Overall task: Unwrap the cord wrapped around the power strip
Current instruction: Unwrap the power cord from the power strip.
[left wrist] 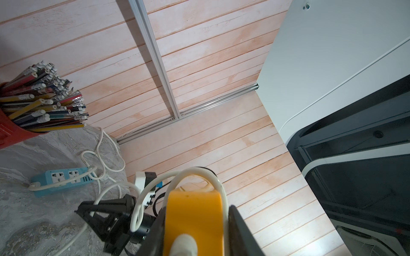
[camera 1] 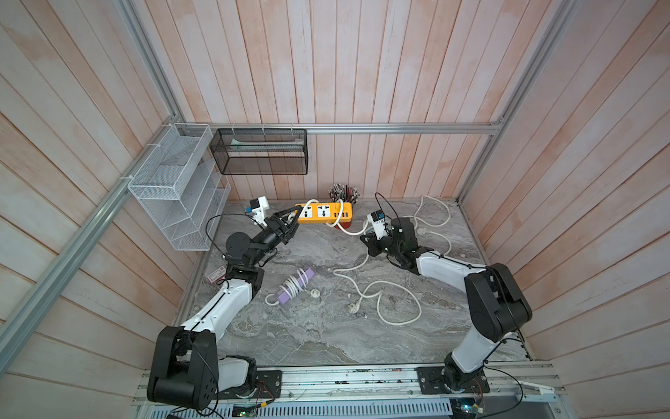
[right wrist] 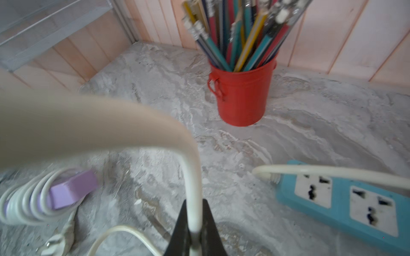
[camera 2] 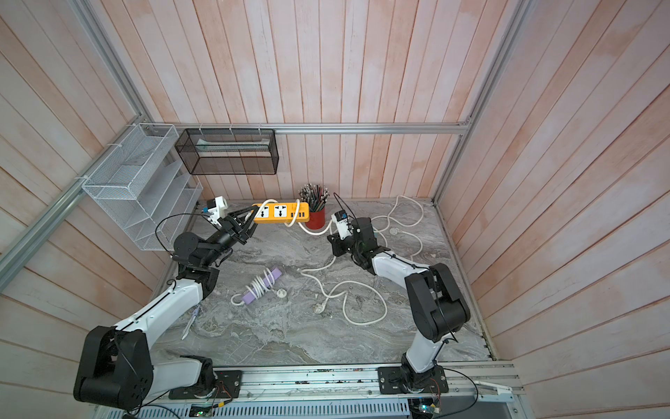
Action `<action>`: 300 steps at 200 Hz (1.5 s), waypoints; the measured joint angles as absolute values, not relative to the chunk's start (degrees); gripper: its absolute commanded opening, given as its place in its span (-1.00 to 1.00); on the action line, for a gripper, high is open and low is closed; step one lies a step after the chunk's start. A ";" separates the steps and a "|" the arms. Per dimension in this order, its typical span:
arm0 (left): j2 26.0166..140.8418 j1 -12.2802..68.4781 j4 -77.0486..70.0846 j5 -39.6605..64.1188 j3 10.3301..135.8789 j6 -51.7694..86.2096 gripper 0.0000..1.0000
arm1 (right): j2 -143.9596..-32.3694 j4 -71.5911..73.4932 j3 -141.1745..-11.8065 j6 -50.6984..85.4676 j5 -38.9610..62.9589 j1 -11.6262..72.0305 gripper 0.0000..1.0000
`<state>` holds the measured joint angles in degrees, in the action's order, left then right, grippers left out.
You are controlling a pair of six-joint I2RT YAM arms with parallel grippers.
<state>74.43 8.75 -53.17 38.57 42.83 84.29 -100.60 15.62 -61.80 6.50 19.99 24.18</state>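
The orange-yellow rectangular plastic power strip [camera 1: 323, 211] hung level above the back of the table [camera 1: 326, 337], sockets facing up. Two turns of its thick white cord [right wrist: 192, 188] crossed the body, one near each end. The rest trailed down in loose loops to its white plug [camera 1: 352, 308], which lay on the table.

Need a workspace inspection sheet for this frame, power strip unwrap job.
Surface: grey marbled tabletop, no spills seen.
Job's things: orange power strip lifted off it, white cord looped around it.
Clutter: purple strip wrapped in its cord, blue strip, red pencil cup.
Grippers: left gripper shut on orange power strip's end; right gripper shut on white cord.
Cables: white slack loose on tabletop, plug free.
Surroundings: plank walls, white wire rack, black mesh basket.
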 measured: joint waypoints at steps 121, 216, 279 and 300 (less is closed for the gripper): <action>77.12 8.80 -51.90 38.20 37.91 81.32 -1.00 | -102.76 5.74 -91.90 11.99 26.30 18.63 -1.00; 87.96 7.38 -55.44 37.04 43.51 80.05 -1.00 | -79.66 2.39 -66.02 10.68 33.28 22.15 -1.00; 88.07 7.11 -58.94 37.08 49.12 80.82 -1.00 | -88.79 -3.57 -59.24 11.22 27.40 19.31 -1.00; 88.01 7.14 -59.20 37.30 49.10 81.71 -1.00 | -94.83 -4.67 -62.43 11.84 24.75 17.30 -1.00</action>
<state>88.01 7.14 -59.20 37.30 49.10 81.71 -94.83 -4.67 -62.43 11.84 24.75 17.30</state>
